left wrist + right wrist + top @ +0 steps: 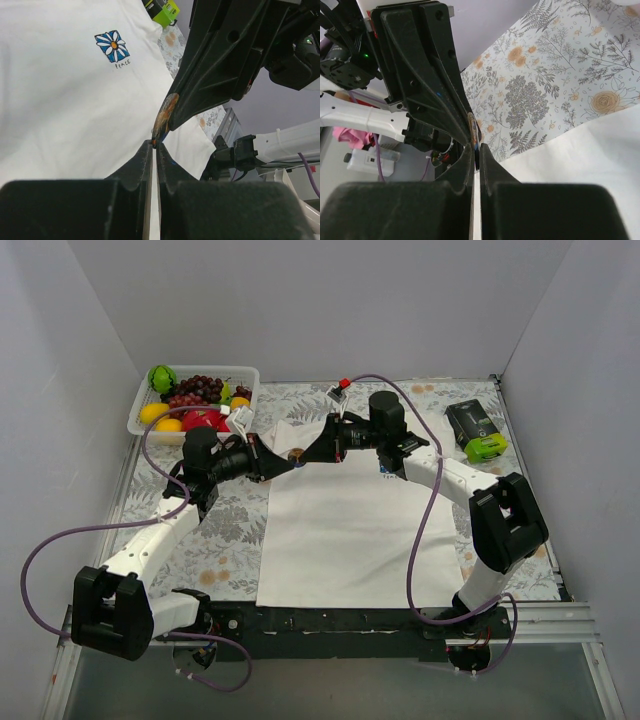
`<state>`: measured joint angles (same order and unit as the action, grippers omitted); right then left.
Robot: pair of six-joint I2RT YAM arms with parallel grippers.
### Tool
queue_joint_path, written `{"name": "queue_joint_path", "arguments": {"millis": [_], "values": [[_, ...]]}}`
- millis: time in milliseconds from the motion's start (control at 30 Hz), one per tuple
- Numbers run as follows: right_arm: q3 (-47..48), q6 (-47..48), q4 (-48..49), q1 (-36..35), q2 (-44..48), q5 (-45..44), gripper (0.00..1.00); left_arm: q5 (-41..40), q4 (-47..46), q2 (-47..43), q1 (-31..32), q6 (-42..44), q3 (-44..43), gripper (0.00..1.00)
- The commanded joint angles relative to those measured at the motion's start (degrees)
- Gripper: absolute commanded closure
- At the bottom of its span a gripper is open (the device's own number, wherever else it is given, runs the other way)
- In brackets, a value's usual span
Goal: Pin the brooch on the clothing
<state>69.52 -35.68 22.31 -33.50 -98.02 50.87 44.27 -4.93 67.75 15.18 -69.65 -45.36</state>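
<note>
Right gripper [476, 149] is closed, its tips pinched on the rim of the brooch [164, 117]. Left gripper [155, 144] is closed too, with its tips on the opposite edge of the same disc. So both arms hold the brooch between them, nose to nose, with the disc edge-on to both wrist cameras. I can't see a pin or clasp from any view.

The brooch is off the cloth, hanging in the air over the far-left part of the shirt [350, 530]. It is not attached to anything yet.

Step, my read: a two-handed hold before pinning, either a handover or pulling the back or clasp open. I can't tell which.

The next move needs:
- one gripper to keep a firm pinch while the other pulls or lets go, without twisting, because the disc is tiny and held only by its rim, so it slips easily
- the brooch then brought down to the fabric, which lies flat with nothing lifting it, so the fabric probably has to be pinched up or the back slid under it
- a spot away from the blue flower logo [112, 45]

Beyond the shirt is the floral tablecloth [560, 75]. At the far edge are a fruit tray [205, 368] on the left and a green-and-black device [477, 432] on the right, both well apart from the work.
</note>
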Motion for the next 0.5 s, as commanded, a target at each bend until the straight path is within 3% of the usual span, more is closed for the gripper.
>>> {"name": "queue_joint_path", "arguments": {"millis": [0,33,67,100,167,467], "values": [[1.5,1.9,0.6,-0.1,0.2,-0.6,0.99,-0.4,-0.6,-0.9,0.5,0.7,-0.3,0.95],[1.5,2.5,0.0,-0.1,0.5,-0.9,0.99,-0.4,-0.5,-0.8,0.5,0.8,-0.3,0.83],[1.6,3.8,-1.4,-0.1,0.6,-1.2,0.99,-0.3,-0.5,-0.8,0.5,0.9,-0.5,0.59],[1.8,4.5,-2.2,-0.1,0.8,-1.6,0.99,-0.3,-0.3,-0.7,0.5,0.9,-0.6,0.26],[2.0,6.6,-5.5,-0.1,1.4,-3.2,0.99,-0.8,-0.1,-0.5,0.5,0.5,-1.3,0.04],[3.5,17.0,-16.1,-0.1,3.3,-10.4,0.99,-6.3,-0.4,-1.8,0.4,-1.5,-2.1,0.02]]}}
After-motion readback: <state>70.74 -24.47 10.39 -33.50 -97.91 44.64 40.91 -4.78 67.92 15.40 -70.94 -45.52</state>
